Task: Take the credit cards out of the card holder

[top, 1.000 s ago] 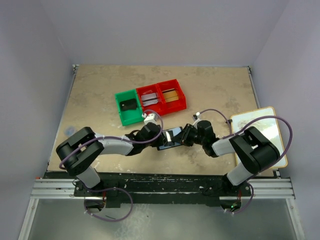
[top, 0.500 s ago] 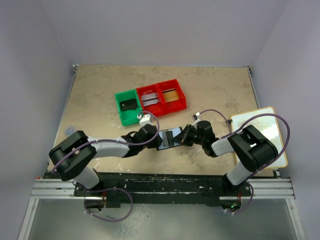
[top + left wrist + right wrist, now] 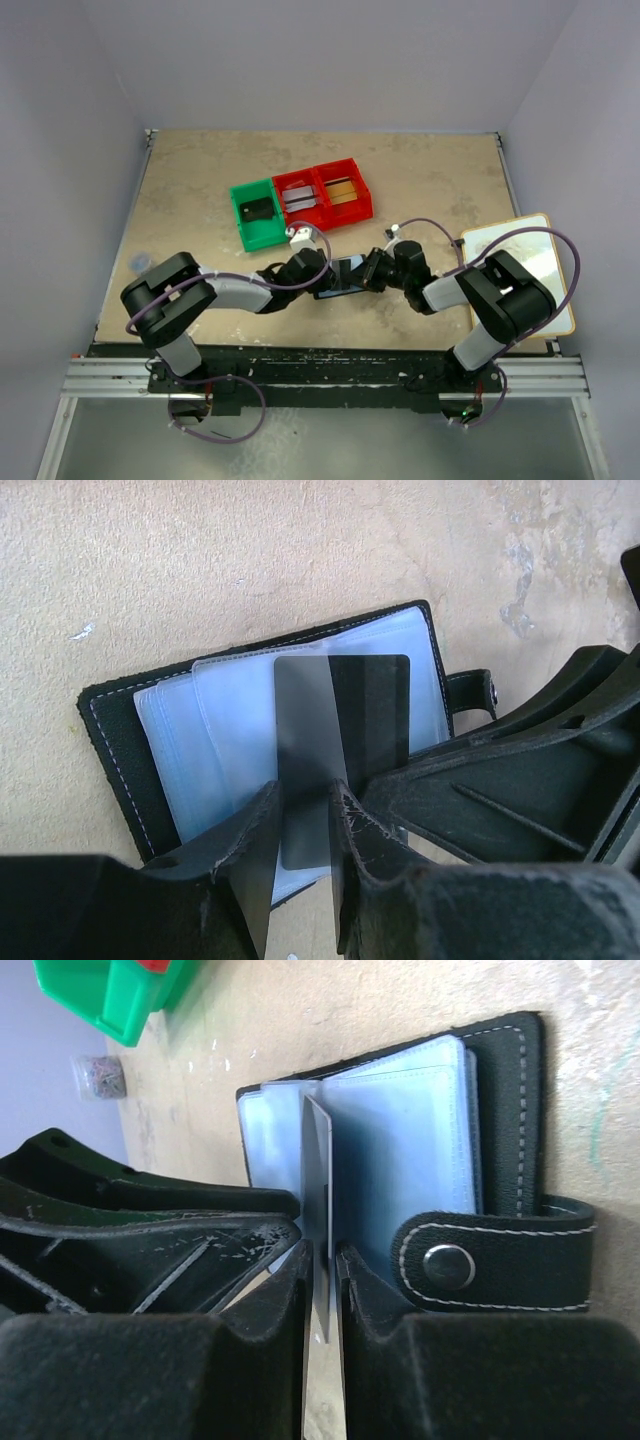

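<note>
The card holder [image 3: 343, 276] lies open on the table between my two grippers, its black cover [image 3: 110, 740] and pale blue sleeves facing up, its snap tab [image 3: 490, 1260] on the right. A dark grey credit card [image 3: 340, 710] is fully out of the sleeves. My right gripper [image 3: 322, 1255] is shut on this card's edge [image 3: 318, 1160]. My left gripper [image 3: 305, 798] is over the holder's near edge, jaws a narrow gap apart with nothing between them. In the top view the left gripper [image 3: 316, 269] and right gripper [image 3: 368, 271] nearly touch.
A green bin [image 3: 255, 214] holding a black card and two red bins [image 3: 322, 193] holding a silver and a gold card stand just behind the holder. A white board [image 3: 520, 270] lies at the right table edge.
My left gripper has moved right onto the holder, and its arm has swung in. The holder shows less pale face from above. The right arm has stayed put.
</note>
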Motion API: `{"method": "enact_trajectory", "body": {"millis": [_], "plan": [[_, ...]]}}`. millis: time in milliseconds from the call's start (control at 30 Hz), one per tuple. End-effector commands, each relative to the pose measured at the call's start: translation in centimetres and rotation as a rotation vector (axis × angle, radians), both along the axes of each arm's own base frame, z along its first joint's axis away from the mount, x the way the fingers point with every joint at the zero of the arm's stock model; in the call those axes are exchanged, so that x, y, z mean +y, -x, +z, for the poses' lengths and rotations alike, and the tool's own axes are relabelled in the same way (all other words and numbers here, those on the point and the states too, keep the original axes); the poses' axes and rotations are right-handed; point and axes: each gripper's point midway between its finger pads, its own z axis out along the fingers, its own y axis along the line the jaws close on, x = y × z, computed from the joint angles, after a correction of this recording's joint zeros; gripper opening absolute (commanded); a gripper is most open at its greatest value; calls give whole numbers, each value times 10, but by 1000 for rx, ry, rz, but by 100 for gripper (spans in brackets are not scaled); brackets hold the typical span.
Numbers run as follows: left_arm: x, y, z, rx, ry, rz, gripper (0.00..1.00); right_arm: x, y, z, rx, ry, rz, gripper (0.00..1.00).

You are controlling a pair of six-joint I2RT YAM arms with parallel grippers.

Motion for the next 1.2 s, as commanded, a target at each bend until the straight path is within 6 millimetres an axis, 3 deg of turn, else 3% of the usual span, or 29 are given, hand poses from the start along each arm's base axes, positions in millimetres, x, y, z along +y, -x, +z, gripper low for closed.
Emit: {"method": "enact_trajectory", "body": {"millis": [0, 200, 300, 433, 567, 767, 933, 1167], "plan": [[34, 34, -56, 138, -158, -20, 24, 12, -5, 26, -68, -85, 39, 18], [30, 32, -49, 125, -147, -26, 23, 9, -11, 25, -57, -82, -10, 16], [34, 28, -36, 92, -146, -8, 23, 2, -13, 16, -31, -30, -44, 14], [41, 24, -25, 65, -178, 0, 24, -2, -14, 14, -30, -3, -58, 27], [39, 22, -21, 58, -177, -3, 24, -2, -16, 18, -44, 6, -56, 29], [33, 23, -18, 57, -151, -21, 25, 3, -20, 28, -71, -12, -29, 26], [32, 23, -19, 60, -148, -24, 25, 11, -20, 26, -58, -42, 8, 18], [34, 22, -16, 52, -149, -13, 25, 5, -23, 24, -55, -3, -20, 6]]}}
